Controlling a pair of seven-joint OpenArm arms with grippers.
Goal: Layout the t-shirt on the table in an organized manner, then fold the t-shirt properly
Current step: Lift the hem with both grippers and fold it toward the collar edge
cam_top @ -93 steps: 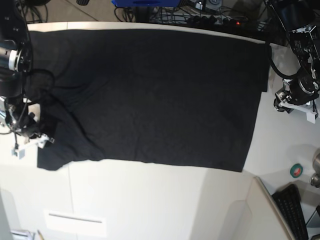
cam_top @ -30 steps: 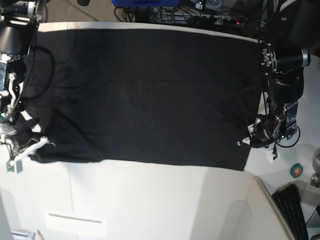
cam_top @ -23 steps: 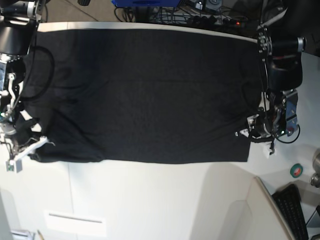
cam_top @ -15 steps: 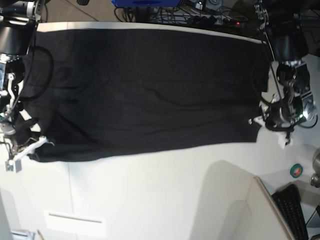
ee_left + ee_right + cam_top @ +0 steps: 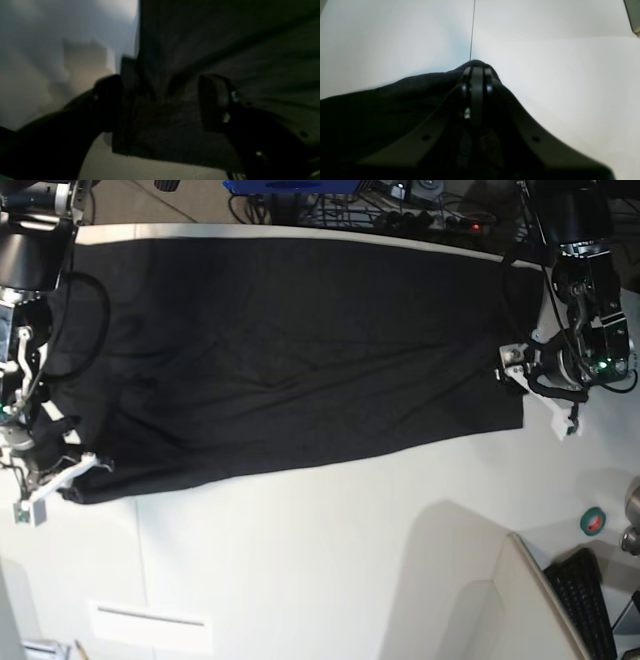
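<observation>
The black t-shirt [image 5: 290,350] lies spread across the far half of the off-white table [image 5: 300,560], plain side up, with its near edge slanting. My left gripper [image 5: 535,388] stands at the shirt's right edge. In the left wrist view the left gripper [image 5: 161,100] is open, and a corner of the t-shirt [image 5: 225,37] lies loose between its fingers [image 5: 215,100]. My right gripper [image 5: 70,475] is at the shirt's near left corner. The right wrist view shows the right gripper [image 5: 477,70] shut on a pinched peak of the t-shirt [image 5: 395,100].
A thin seam [image 5: 472,25] runs through the table [image 5: 545,50]. A green tape roll [image 5: 594,521] and a keyboard [image 5: 590,600] sit at the near right, beyond a raised white panel edge [image 5: 540,580]. Cables [image 5: 400,210] crowd the far edge.
My left gripper carried the shirt's near right corner back and rightward, so the near edge now slants, and its jaws have come apart. The right gripper has shut and risen.
</observation>
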